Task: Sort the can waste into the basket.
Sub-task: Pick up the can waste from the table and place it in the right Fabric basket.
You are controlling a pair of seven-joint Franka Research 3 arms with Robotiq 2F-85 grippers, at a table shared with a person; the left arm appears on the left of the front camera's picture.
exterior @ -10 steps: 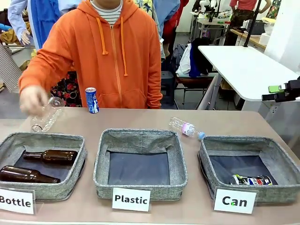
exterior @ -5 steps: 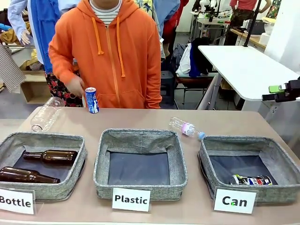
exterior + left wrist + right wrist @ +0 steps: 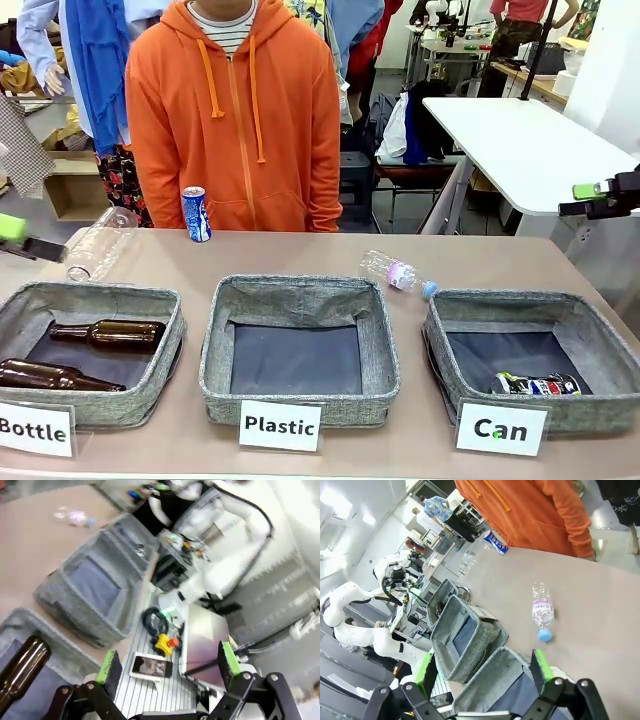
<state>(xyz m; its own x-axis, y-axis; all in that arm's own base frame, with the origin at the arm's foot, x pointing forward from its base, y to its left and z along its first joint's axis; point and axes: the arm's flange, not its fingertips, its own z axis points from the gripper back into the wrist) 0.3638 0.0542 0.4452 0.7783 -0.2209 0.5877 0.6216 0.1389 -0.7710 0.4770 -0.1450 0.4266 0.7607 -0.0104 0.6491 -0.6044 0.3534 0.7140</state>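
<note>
- Since half a second ago the left gripper (image 3: 24,240) has come in at the picture's left edge of the front view, and the person (image 3: 240,110) has drawn a hand back from the blue can (image 3: 195,214), which has not shifted.
- In its wrist view the left gripper (image 3: 168,662) has its green pads spread wide with nothing between them.
- It hangs above the Bottle basket (image 3: 168,350) and just beside a clear bottle (image 3: 95,245) lying on the bench (image 3: 300,252).
- The right gripper (image 3: 598,198) is off past the bench's right end; its wrist view shows the gripper (image 3: 482,666) equally agape and empty.
- The blue can stands upright at the bench's far edge, in front of the person and well apart from both grippers; it also shows in the right wrist view (image 3: 495,542).
- The crushed can (image 3: 537,384) lies on its side in the near right corner of the Can basket (image 3: 432,340), behind the white card (image 3: 500,429) reading "Can".
- A second clear bottle (image 3: 395,271) with a blue cap lies just beyond that basket's far left corner.
- The Plastic basket (image 3: 300,290) sits in the middle.
- Two brown bottles (image 3: 110,333) lie in the Bottle basket.
</note>
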